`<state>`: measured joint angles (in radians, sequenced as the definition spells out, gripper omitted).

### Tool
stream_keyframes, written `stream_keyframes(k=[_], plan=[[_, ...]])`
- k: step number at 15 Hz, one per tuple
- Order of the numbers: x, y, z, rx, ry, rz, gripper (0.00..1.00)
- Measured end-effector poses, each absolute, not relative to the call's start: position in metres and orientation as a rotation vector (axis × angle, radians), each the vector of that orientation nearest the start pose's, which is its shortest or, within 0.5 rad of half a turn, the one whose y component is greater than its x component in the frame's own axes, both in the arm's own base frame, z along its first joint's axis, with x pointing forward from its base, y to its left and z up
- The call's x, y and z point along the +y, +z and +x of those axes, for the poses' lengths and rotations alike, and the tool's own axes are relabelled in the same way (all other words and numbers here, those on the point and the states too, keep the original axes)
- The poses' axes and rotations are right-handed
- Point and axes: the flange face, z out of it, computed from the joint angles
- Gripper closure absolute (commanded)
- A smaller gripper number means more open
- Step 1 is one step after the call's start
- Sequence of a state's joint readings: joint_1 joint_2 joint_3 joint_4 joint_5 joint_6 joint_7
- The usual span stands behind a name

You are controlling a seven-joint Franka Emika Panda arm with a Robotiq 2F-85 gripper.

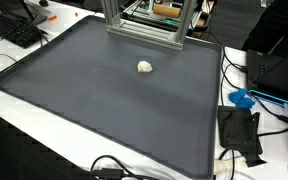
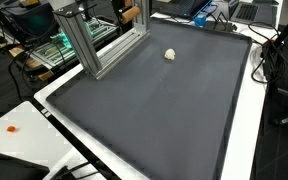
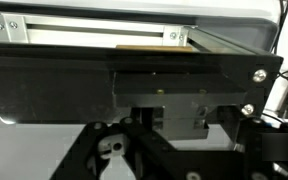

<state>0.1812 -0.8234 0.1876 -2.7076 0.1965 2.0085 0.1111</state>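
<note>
the gripper (image 3: 172,152) shows only in the wrist view, as dark linkage low in the picture; i cannot tell whether its jaws are spread or pressed together. close before it stands a black housing (image 3: 134,75) under an aluminium rail (image 3: 94,33). in both exterior views a small white lump (image 1: 144,67) (image 2: 170,55) lies on the dark grey mat (image 1: 104,110), near the aluminium frame (image 1: 144,25) but apart from it.

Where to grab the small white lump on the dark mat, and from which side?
Probably take the white lump across its middle, straight from above: it looks small, rounded and low, lying alone on the flat mat, clear of the metal frame behind it.
</note>
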Motion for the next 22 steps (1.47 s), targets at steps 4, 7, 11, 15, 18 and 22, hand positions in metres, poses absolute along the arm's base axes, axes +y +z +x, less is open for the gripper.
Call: stream_keyframes(k=[4, 7, 11, 15, 18, 22], plan=[[0.126, 0.464, 0.295, -0.226, -0.152, -3.099, 0.31], [0.130, 0.461, 0.296, -0.236, -0.141, -3.117, 0.00], [0.137, 0.458, 0.296, -0.230, -0.126, -3.142, 0.12], [0.142, 0.461, 0.295, -0.218, -0.126, -3.164, 0.50], [0.140, 0.465, 0.295, -0.201, -0.120, -3.194, 0.66], [0.141, 0.466, 0.296, -0.173, -0.099, -3.206, 0.66]])
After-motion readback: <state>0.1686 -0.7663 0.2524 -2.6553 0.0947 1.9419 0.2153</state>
